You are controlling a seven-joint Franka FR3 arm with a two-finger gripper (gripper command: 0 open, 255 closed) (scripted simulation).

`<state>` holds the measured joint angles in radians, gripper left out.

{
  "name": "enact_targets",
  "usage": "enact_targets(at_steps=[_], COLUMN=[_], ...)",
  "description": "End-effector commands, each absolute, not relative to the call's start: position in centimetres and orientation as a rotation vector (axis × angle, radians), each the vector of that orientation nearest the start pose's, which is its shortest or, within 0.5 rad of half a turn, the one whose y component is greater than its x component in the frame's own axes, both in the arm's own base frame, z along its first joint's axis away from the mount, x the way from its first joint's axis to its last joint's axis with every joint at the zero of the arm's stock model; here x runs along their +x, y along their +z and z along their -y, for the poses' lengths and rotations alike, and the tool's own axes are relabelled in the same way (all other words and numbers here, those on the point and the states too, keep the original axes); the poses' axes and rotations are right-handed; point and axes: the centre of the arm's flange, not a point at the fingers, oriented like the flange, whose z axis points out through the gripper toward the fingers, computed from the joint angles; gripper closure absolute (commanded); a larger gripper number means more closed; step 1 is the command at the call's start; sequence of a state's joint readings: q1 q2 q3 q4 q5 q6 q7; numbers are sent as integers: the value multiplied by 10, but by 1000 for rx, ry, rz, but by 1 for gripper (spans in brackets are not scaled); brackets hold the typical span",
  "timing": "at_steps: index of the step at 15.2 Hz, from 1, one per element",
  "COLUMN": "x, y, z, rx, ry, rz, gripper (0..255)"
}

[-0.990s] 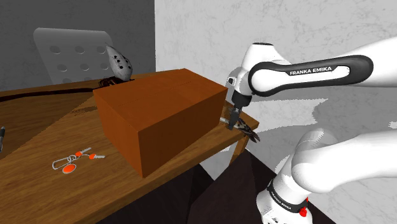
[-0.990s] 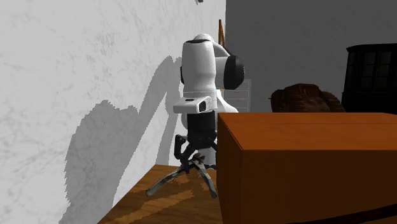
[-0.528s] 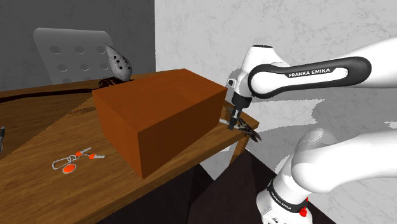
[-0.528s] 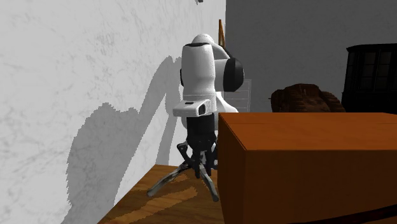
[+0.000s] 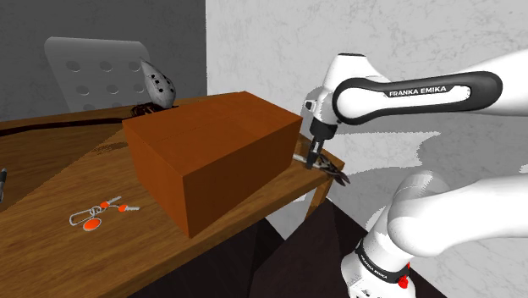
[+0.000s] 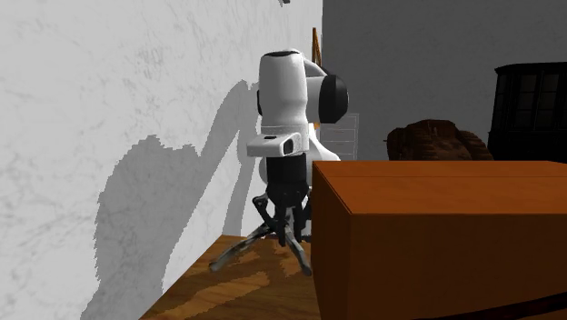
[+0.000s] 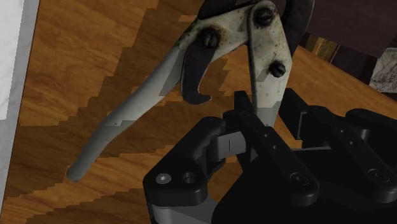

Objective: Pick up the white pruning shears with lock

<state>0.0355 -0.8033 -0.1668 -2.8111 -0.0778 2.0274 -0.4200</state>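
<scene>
shoulder view, shears: the pruning shears [image 5: 336, 175] sit at the table [image 5: 51, 195] corner by the white wall [image 5: 279, 51], just beside the end of the brown box [image 5: 211, 157], their dark tip reaching past the table's edge.
shoulder view, gripper: the gripper [image 5: 316, 161] stands upright over them, close to the box.
shoulder view, step: this looks like the lift; a straight upward pull suits it, since the box and the wall leave little room to either side.
second exterior view, shears: the two pale handles splay out below the gripper, their tips at or just above the tabletop near its wall edge; i cannot tell which.
second exterior view, step: only one handle seems caught, so the tool may swing or hinge open; rise slowly and hold the hand level.
wrist view, claw: narrow, the fingers [image 7: 270, 149] pinching one stained pale handle just below the pivot bolts.
wrist view, free handle: the other handle curves away over the wood, untouched.
</scene>
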Motion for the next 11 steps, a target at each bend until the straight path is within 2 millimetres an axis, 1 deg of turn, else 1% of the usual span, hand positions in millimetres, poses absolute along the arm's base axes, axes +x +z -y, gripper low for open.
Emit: enact_targets(at_steps=[1, 11], x=[302, 302], y=[426, 479], z=[38, 38], rx=[-3043, -3043], ry=[-40, -40], rz=[573, 573], gripper=[255, 255])
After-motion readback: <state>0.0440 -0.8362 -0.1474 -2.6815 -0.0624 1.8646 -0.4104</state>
